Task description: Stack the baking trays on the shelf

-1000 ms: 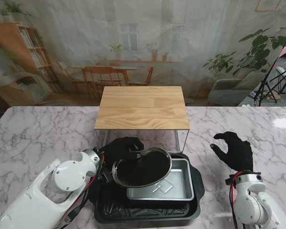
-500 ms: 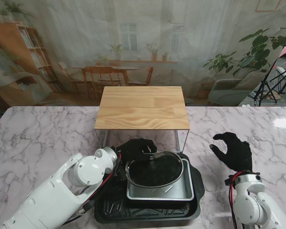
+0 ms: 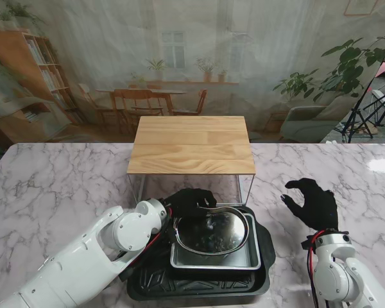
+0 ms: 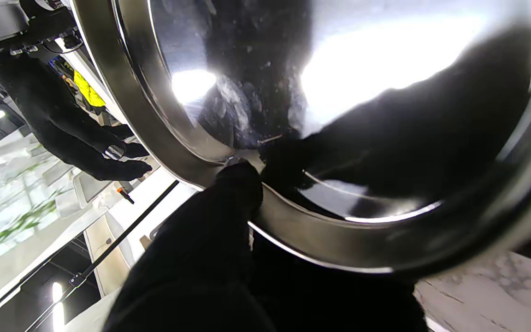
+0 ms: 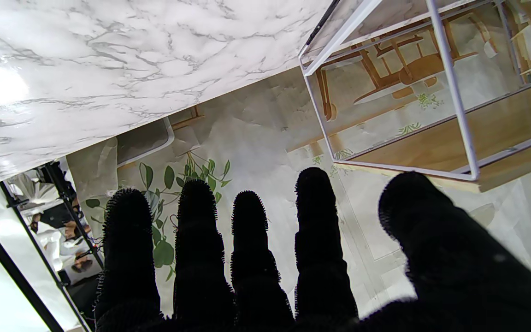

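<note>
Holding the round tray (image 3: 213, 231) by its rim, the left hand (image 3: 187, 200) lowers it onto two trays (image 3: 250, 256) near the shelf (image 3: 191, 144). Those two are already stacked. The right hand (image 3: 313, 202) is open.
</note>
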`<act>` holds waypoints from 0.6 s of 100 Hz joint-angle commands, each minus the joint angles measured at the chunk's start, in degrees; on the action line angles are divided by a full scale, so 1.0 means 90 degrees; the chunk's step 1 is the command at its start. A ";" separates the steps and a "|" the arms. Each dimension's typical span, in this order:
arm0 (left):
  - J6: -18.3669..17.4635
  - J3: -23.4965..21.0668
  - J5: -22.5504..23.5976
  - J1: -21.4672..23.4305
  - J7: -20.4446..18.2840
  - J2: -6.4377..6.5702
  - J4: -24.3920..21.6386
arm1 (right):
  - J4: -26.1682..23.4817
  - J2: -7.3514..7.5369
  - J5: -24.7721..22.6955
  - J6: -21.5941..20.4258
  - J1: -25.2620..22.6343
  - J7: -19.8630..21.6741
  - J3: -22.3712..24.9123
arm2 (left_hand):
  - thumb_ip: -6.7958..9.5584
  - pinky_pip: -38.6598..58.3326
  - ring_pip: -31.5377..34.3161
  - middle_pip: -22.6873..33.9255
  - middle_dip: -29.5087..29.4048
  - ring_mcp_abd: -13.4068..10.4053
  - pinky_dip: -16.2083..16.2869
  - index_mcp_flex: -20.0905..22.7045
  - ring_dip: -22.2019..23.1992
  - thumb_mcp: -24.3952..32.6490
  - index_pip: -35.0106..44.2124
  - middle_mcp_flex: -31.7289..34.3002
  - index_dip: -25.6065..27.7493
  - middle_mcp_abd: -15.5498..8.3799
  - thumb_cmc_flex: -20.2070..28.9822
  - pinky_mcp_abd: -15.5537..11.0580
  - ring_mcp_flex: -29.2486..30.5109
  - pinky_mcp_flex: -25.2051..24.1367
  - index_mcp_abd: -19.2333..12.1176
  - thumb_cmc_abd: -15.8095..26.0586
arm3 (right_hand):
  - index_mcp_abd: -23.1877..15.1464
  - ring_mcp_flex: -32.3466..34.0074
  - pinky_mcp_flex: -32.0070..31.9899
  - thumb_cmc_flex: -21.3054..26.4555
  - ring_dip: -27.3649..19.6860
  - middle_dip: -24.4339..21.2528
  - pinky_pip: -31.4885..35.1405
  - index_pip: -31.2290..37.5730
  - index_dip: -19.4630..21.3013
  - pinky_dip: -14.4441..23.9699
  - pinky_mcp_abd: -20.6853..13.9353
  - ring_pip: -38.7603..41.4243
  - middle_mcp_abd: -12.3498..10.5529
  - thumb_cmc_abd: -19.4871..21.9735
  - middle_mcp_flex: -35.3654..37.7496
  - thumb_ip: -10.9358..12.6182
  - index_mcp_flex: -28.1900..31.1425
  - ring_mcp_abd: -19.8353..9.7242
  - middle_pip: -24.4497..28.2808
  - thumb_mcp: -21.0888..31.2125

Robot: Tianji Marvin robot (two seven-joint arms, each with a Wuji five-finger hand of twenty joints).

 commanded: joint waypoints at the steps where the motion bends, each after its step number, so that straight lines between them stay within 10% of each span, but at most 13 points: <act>1: 0.0000 0.0093 -0.0008 -0.0054 0.0001 -0.0091 0.0098 | 0.0023 -0.0003 0.0000 -0.0005 0.0000 0.0009 -0.0016 | 0.0138 -0.0077 -0.0125 -0.0075 -0.0095 0.0127 -0.0154 0.0051 -0.0062 0.0765 0.0439 -0.0170 0.0052 -0.0189 0.0475 -0.0391 0.0014 -0.0099 -0.0345 0.0734 | 0.0027 0.0059 -0.0075 0.0137 0.0080 -0.0032 0.0025 0.0065 -0.0044 -0.0013 -0.0110 0.0019 -0.0017 0.0247 0.0062 0.0157 -0.0175 -0.0014 0.0066 -0.0120; 22: 0.0154 0.0239 -0.0120 -0.0128 0.0115 -0.0171 0.0163 | 0.0033 -0.0003 0.0006 -0.0023 0.0008 0.0015 -0.0014 | 0.0158 -0.0228 -0.0234 -0.0319 -0.0085 0.0208 -0.0163 -0.0153 -0.0072 0.0630 0.0356 -0.0361 -0.0028 -0.0093 0.0474 -0.0381 -0.0259 -0.0344 -0.0267 0.0628 | 0.0024 0.0057 -0.0077 0.0132 0.0082 -0.0031 0.0026 0.0064 -0.0044 -0.0008 -0.0109 0.0020 -0.0011 0.0246 0.0063 0.0162 -0.0177 -0.0015 0.0068 -0.0119; 37: 0.0062 0.0185 -0.0180 -0.0016 -0.0017 -0.0113 0.0066 | 0.0034 -0.0006 0.0004 -0.0042 -0.0003 -0.0012 0.0003 | 0.0590 -0.0470 -0.0451 -0.0974 -0.0027 0.0349 -0.0126 -0.0404 -0.0126 -0.0635 -0.0073 -0.0531 -0.0685 0.0077 0.0288 -0.0307 -0.0656 -0.0698 -0.0145 0.0480 | 0.0026 0.0064 -0.0077 0.0137 0.0084 -0.0030 0.0027 0.0068 -0.0042 -0.0004 -0.0110 0.0026 -0.0019 0.0250 0.0054 0.0162 -0.0175 -0.0013 0.0069 -0.0117; 60: -0.0047 -0.0253 -0.0056 0.0401 -0.0373 0.0089 -0.0333 | 0.0034 -0.0013 0.0002 -0.0055 -0.0017 -0.0062 0.0021 | 0.0720 -0.0661 -0.0505 -0.0429 -0.1696 0.0551 -0.0039 -0.0073 -0.0114 -0.1402 -0.1803 -0.1312 -0.1707 0.0263 -0.0221 -0.0098 -0.1136 -0.1144 0.0093 0.0487 | 0.0032 0.0055 -0.0075 0.0139 0.0085 -0.0029 0.0033 0.0068 -0.0043 0.0002 -0.0109 0.0029 -0.0016 0.0244 0.0058 0.0161 -0.0175 -0.0017 0.0075 -0.0126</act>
